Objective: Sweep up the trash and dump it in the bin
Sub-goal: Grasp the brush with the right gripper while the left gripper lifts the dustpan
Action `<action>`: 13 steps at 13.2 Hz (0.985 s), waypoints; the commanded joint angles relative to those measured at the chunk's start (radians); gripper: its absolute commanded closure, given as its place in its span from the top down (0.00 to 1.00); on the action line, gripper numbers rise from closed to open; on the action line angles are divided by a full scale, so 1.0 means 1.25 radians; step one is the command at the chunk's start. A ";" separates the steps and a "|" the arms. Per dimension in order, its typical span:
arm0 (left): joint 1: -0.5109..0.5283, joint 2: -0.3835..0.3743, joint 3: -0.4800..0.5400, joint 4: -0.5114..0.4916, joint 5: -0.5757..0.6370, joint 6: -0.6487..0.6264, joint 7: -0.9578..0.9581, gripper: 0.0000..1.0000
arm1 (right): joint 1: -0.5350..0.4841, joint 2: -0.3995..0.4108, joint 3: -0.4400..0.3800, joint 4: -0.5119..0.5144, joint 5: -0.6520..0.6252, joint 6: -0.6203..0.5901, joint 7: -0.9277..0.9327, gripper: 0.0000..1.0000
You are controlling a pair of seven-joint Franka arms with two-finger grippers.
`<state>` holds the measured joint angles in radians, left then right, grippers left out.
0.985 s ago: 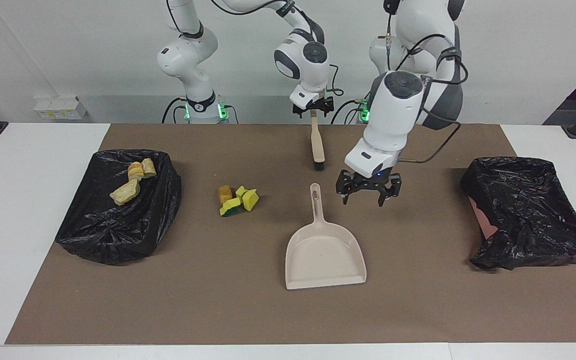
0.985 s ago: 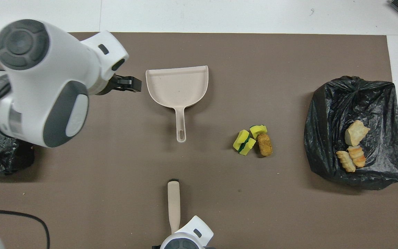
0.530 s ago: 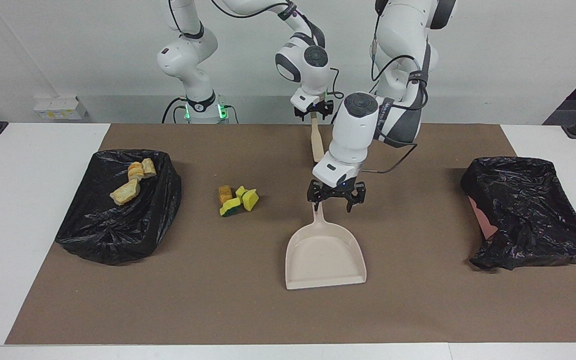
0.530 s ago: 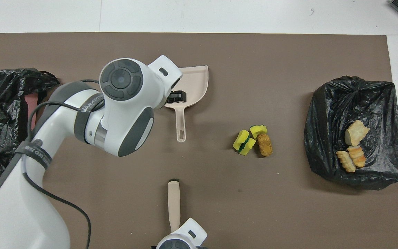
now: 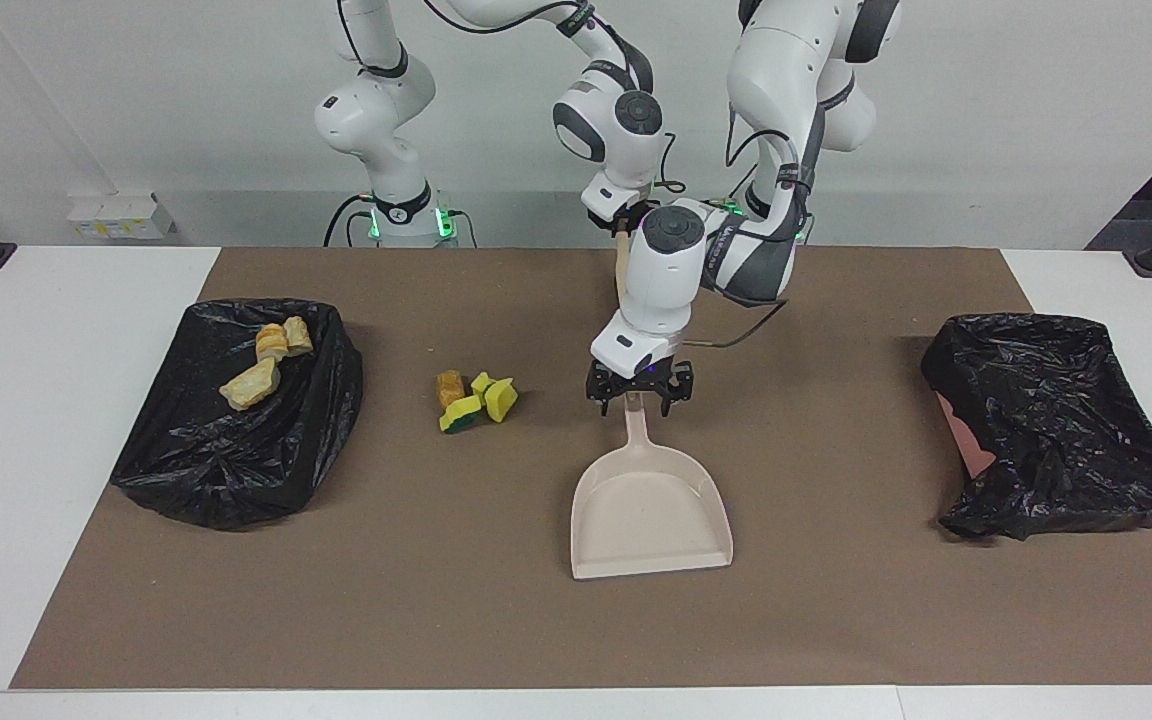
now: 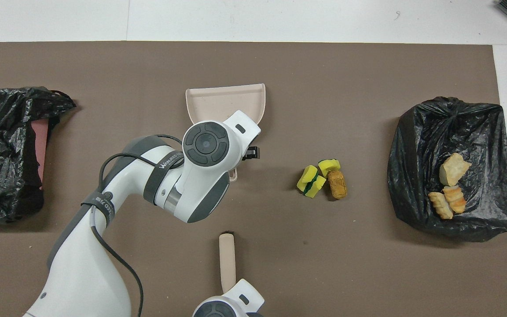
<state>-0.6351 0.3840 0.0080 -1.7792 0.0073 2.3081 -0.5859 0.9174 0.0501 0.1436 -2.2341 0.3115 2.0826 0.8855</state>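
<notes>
Trash [image 5: 476, 399] lies in a small cluster on the brown mat [image 5: 436, 600], roughly midway between its edge by the robots and the edge away from them, toward the right arm's end: we count yellow-and-green sponge pieces [image 6: 311, 180] pressed against one brown lump [image 6: 337, 184]. More golden-tan chunks [image 5: 266, 362] already rest on the black bin bag [image 5: 226, 440] at the mat's edge at the right arm's end. A second black bag [image 5: 1056, 420] sits at the left arm's end, with a pink patch showing at its side. We see the beige dustpan [image 5: 651, 510] flat near the middle of the mat, its handle pointing toward the robots and its mouth toward the mat's edge away from them. Our left gripper [image 5: 639, 395] is down at the tip of that handle with its fingers spread apart on either side of it, not clamped. Our right gripper [image 5: 622, 222] is at the mat's edge by the robots, its fingers clamped together on the beige handle of the brush [image 6: 227, 259]; from overhead the handle runs from that gripper out toward the dustpan, while in the facing view the left arm hides most of it.
</notes>
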 commanded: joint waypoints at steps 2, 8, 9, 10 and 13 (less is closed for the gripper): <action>-0.007 -0.004 0.013 -0.015 0.003 0.029 0.002 0.64 | -0.045 -0.046 -0.003 0.020 -0.066 -0.128 0.049 0.00; -0.006 -0.005 0.016 -0.016 0.022 0.014 0.032 0.08 | -0.166 -0.103 -0.001 -0.003 -0.173 -0.169 0.043 0.00; -0.004 -0.007 0.016 -0.017 0.022 0.013 0.035 0.00 | -0.179 -0.104 -0.001 -0.003 -0.185 -0.170 0.041 0.00; 0.002 -0.008 0.016 -0.017 0.022 0.011 0.046 0.00 | -0.199 -0.109 -0.001 -0.003 -0.190 -0.176 0.038 0.00; 0.021 -0.033 0.017 -0.019 0.022 -0.042 0.164 0.00 | -0.294 -0.183 -0.001 -0.002 -0.245 -0.258 -0.045 0.00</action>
<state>-0.6306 0.3808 0.0275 -1.7840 0.0165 2.3037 -0.4635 0.6355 -0.0838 0.1343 -2.2215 0.0465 1.8281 0.8994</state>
